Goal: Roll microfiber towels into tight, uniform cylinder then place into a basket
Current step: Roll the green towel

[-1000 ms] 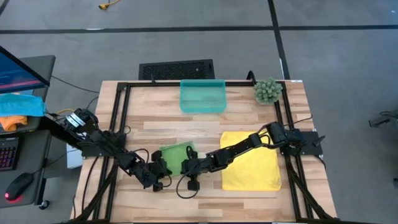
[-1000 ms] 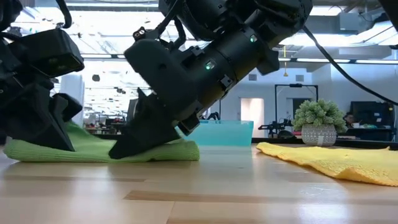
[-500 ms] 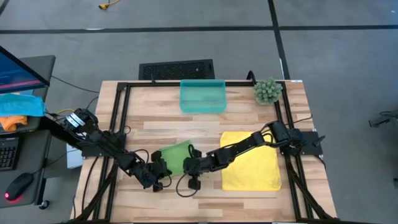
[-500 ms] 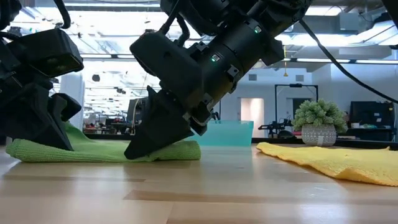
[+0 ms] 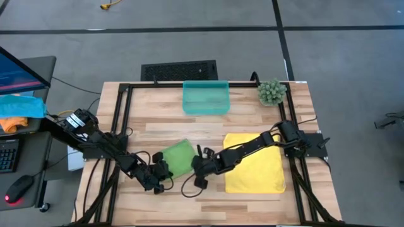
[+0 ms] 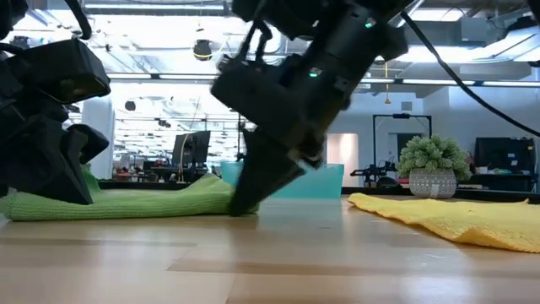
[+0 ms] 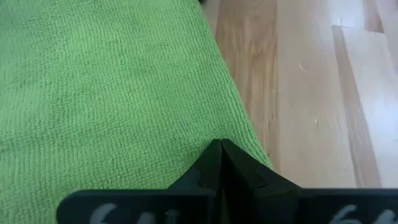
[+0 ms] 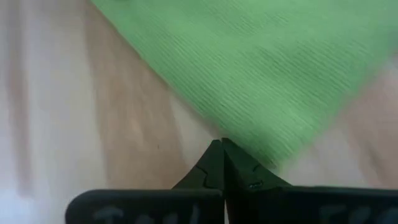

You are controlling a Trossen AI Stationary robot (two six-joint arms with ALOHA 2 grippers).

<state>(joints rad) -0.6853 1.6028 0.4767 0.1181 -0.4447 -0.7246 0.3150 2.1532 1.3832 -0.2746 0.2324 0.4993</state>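
The light green microfiber towel (image 5: 178, 156) lies flat on the wooden table, left of centre near the front. My left gripper (image 5: 164, 170) is shut, its tips down on the towel's near left part (image 7: 186, 124). My right gripper (image 5: 195, 165) is shut too, with its tips at the towel's right edge (image 8: 267, 81). The yellow microfiber towel (image 5: 255, 162) lies spread flat to the right, under my right arm. The teal basket (image 5: 206, 96) stands at the far edge in the middle. My left gripper presses its shut fingertips (image 7: 221, 152) down on the green towel close to its near edge (image 7: 249, 140), slanting down from the table's left. The towel lies flat on the table beneath them. My right gripper's shut tips (image 6: 244, 205) come down slanting from the right to the towel's right end (image 6: 221, 196). Whether they touch or pinch the cloth, I cannot tell.
A small potted plant (image 5: 271, 92) stands at the far right corner. A black grille panel (image 5: 179, 69) lies beyond the table's far edge. A black frame (image 5: 124, 120) runs along the table's sides. Bare wood (image 5: 170, 123) lies between the green towel and the basket.
My right gripper has risen, moved a little toward the table's right edge and rolled, pointing more steeply down. The green towel's right end, a thick rounded fold before, now stands higher. My left gripper stays down on the towel.
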